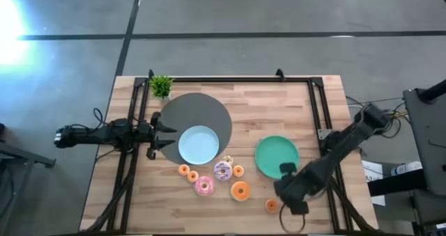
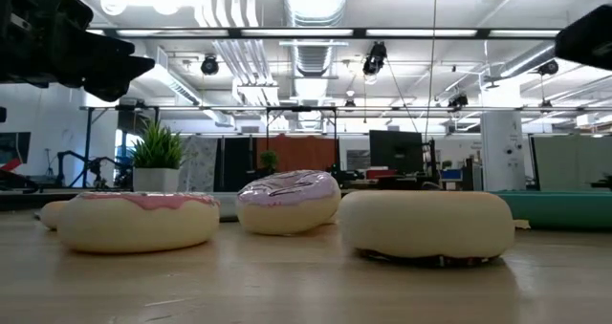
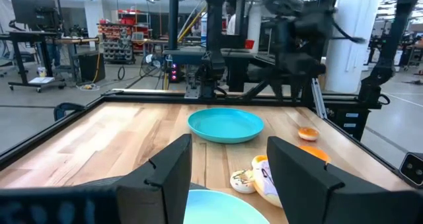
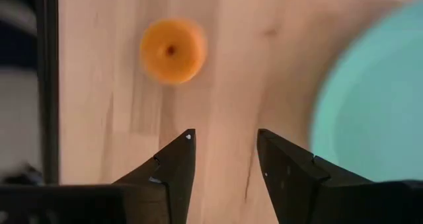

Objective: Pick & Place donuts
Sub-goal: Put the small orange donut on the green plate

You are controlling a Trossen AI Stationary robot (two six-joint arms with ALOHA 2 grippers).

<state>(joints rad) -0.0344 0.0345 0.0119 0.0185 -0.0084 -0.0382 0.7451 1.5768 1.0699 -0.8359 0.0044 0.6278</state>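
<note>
Several small donuts lie flat on the wooden table near its near edge. In the high view I see a pink one (image 1: 204,186), a lilac one (image 1: 223,170), small orange ones (image 1: 184,170) (image 1: 238,170), a bigger orange one (image 1: 240,191), and a lone orange one (image 1: 272,205). My right gripper (image 1: 284,192) hovers open, pointing down, between that lone orange donut (image 4: 173,51) and the green plate (image 1: 277,156); its fingers (image 4: 225,154) touch nothing. My left gripper (image 1: 164,135) is open and level at the light-blue plate's (image 1: 198,144) left rim.
The light-blue plate sits on a round grey mat (image 1: 209,111). A small potted plant (image 1: 162,86) stands at the far left corner. A black frame rail (image 1: 230,79) runs along the table's far and side edges. Bare wood lies between the plates and toward the far edge.
</note>
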